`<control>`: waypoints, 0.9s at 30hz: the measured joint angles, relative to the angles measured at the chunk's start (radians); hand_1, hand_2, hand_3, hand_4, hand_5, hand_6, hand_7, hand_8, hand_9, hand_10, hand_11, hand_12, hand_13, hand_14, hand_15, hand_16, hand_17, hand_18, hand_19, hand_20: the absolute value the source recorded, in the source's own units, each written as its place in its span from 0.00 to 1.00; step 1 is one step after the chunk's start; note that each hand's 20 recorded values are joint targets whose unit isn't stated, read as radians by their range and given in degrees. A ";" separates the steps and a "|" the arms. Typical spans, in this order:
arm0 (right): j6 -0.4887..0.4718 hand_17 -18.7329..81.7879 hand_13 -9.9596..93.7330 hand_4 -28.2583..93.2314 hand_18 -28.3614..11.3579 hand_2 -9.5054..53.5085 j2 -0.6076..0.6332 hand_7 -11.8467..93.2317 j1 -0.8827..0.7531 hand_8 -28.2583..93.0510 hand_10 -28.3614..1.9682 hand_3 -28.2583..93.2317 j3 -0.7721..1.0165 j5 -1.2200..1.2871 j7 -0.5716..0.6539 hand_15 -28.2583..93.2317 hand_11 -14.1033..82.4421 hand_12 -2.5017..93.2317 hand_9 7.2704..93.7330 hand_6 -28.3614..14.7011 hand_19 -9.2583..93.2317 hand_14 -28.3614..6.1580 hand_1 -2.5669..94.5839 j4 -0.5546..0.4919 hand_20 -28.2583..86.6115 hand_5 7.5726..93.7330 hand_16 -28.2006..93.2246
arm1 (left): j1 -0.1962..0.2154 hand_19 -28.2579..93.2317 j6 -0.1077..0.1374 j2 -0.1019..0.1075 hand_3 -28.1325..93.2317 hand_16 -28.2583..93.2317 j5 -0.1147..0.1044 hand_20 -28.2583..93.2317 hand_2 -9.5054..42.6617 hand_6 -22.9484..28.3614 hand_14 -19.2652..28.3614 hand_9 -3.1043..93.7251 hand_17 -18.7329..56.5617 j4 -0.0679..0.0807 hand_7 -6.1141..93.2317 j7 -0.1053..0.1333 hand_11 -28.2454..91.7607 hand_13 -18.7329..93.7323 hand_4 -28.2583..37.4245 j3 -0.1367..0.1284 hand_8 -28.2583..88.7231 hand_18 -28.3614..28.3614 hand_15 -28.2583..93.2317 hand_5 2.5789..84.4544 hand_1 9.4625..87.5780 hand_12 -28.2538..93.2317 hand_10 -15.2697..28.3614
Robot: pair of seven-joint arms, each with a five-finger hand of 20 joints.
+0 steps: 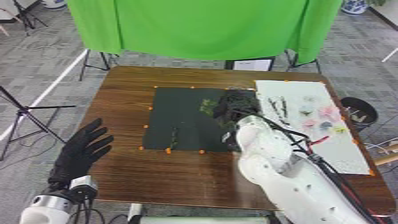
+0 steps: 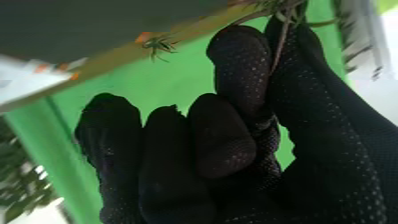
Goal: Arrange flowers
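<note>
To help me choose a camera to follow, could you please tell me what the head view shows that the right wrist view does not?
Head view: the left hand, the black bin and a tripod at the left.
Right wrist view: close detail of a thin stem pinched by the right hand.
Both: the right hand, the green cloth and the dark mat.

Black-gloved right hand (image 2: 222, 145) with a thin stem (image 2: 282, 47) between thumb and finger, green cloth (image 2: 164, 82) behind.
</note>
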 measured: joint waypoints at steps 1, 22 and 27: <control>-0.009 0.71 0.90 0.19 0.13 0.00 -0.018 0.61 -0.001 0.44 0.70 0.96 -0.013 -0.010 0.001 0.99 0.89 0.62 0.92 0.67 1.00 0.61 0.39 0.007 0.89 0.86 0.57 | 0.000 0.58 0.000 0.001 0.81 0.23 0.000 0.30 0.09 0.51 0.75 0.27 0.13 0.000 0.30 -0.002 0.44 0.34 0.01 0.001 0.13 0.91 0.53 0.29 0.21 0.37 0.63; -0.033 0.73 0.92 0.15 0.13 0.00 -0.182 0.59 -0.090 0.43 0.73 0.95 -0.037 -0.239 0.031 0.98 0.88 0.63 0.93 0.69 1.00 0.63 0.38 0.113 0.89 0.88 0.58 | -0.031 0.58 -0.003 0.019 0.82 0.22 0.000 0.30 0.10 0.51 0.75 0.27 0.13 0.015 0.31 -0.015 0.45 0.34 0.02 0.025 0.13 0.91 0.53 0.29 0.21 0.36 0.62; -0.042 0.73 0.92 0.13 0.13 0.02 -0.193 0.57 -0.109 0.42 0.73 0.95 -0.030 -0.240 0.031 0.98 0.87 0.63 0.93 0.69 1.00 0.63 0.36 0.112 0.89 0.88 0.58 | -0.033 0.58 -0.004 0.020 0.82 0.22 0.000 0.30 0.10 0.51 0.75 0.27 0.12 0.015 0.31 -0.017 0.45 0.34 0.04 0.025 0.13 0.91 0.53 0.29 0.21 0.36 0.62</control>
